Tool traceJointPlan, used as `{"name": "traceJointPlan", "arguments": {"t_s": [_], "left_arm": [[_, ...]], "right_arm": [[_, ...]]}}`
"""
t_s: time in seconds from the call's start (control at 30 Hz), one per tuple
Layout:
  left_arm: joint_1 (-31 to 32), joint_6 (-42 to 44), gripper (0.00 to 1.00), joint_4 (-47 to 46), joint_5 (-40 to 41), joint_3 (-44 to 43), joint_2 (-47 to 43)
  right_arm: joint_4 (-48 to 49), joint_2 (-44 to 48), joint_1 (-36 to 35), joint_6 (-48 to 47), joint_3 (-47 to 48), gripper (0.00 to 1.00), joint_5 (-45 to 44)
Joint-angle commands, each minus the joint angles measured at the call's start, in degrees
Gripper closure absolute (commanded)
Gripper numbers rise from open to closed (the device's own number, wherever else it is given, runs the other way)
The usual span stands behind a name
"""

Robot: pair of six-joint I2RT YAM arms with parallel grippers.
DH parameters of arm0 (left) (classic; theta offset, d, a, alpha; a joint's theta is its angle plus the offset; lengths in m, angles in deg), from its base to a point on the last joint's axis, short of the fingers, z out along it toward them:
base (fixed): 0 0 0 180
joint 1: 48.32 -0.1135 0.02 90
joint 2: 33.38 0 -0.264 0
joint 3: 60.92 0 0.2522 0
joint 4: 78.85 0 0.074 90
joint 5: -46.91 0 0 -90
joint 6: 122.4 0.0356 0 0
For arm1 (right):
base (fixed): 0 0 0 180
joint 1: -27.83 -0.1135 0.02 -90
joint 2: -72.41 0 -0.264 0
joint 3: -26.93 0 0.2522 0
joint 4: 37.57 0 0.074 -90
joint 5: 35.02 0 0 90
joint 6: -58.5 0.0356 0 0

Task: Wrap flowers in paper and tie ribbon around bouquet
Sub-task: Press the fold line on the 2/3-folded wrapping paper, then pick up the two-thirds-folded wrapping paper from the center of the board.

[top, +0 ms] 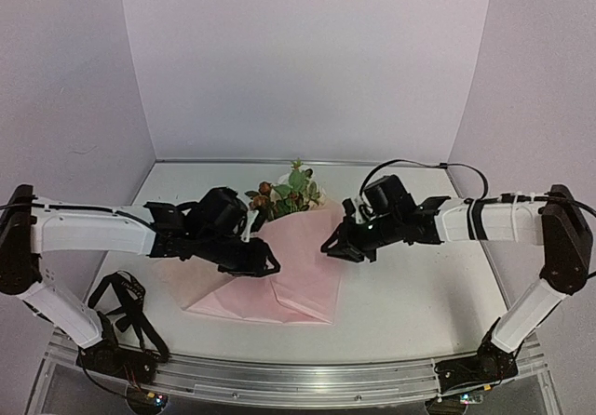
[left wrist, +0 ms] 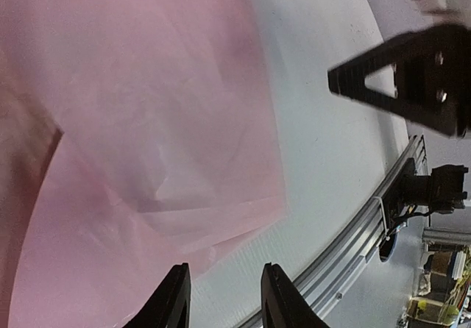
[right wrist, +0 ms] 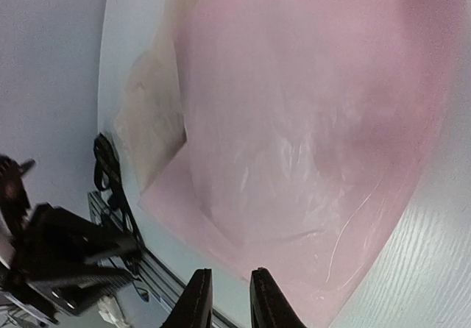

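Top view, near edge first.

- **8 o'clock:** a black looped strand (top: 126,301) lies on the table (top: 410,299) beside the left arm's base. Ribbon or cable, cannot tell.
- **Centre of table:** the paper (top: 303,271), pale pink and crinkled, lies folded over itself. Its broad folded edge faces 6 o'clock.
- **Paper's middle:** the left gripper (top: 270,264) sits low over it; contact cannot be told. The left wrist view shows its fingers (left wrist: 176,298) apart with nothing between them, and paper and bare table beyond.
- **Paper's 3 o'clock edge:** the right gripper (top: 331,245) sits here. The right wrist view shows its fingers (right wrist: 197,298) a narrow gap apart, nothing gripped.
- **12 o'clock, farthest:** the flowers (top: 287,192). Rose heads and green leaves poke out of the paper's far end; the stems are hidden under the fold.
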Motion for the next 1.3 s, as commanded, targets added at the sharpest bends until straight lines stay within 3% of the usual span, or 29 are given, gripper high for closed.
{"name": "traceJointPlan", "arguments": {"t_s": [0.0,0.23,0.43,0.9,1.27], "left_arm": [[-0.74,-13.76,0.65,8.01,4.89,8.6,-8.82],[-0.71,-29.15,0.63,11.49,8.3,22.6,-23.81],[-0.55,-37.44,0.59,12.01,11.78,28.71,-29.53],[0.23,-46.64,0.52,7.73,15.8,32.17,-28.41],[0.3,-49.36,0.54,5.1,20.15,33.76,-23.95]], "right_arm": [[-0.83,-1.6,-6.25,-2.47,-0.16,0.84,-1.75],[-1.06,-6.76,-11.59,-5.2,2.98,0.85,-3.97],[-1.09,-10.3,-14.84,-5.9,4.99,0.86,-5.42],[-2.32,-14.75,-17.42,-7.66,8.26,0.87,-8.26],[-3.54,-18.75,-18.49,-8.84,11.3,0.87,-10.03]]}}
